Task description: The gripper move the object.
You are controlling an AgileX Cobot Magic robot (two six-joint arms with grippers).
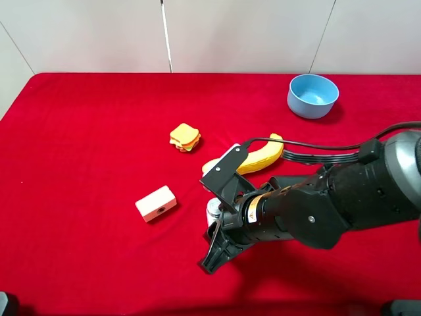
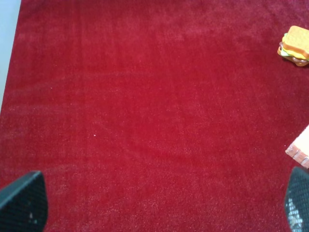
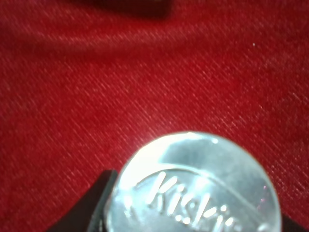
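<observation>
The shaker bottle [image 1: 214, 210] stands near the middle of the red cloth, with only its silver cap and a bit of glass showing. My right gripper [image 1: 216, 229], the bulky black end piece with a yellow-orange label, reaches across from the right and sits around it. In the right wrist view the silver cap [image 3: 193, 188] fills the lower part, with a black finger [image 3: 99, 203] against each side, so the gripper is shut on the bottle. I cannot tell whether the bottle is off the cloth. My left gripper [image 2: 164, 217] is open and empty over bare cloth.
A cream rectangular block [image 1: 156, 203] lies left of the bottle. A toy sandwich [image 1: 185, 137] and a yellow banana [image 1: 256, 158] lie behind it. A blue bowl [image 1: 313, 96] stands at the back right. The sandwich [image 2: 295, 44] also shows in the left wrist view.
</observation>
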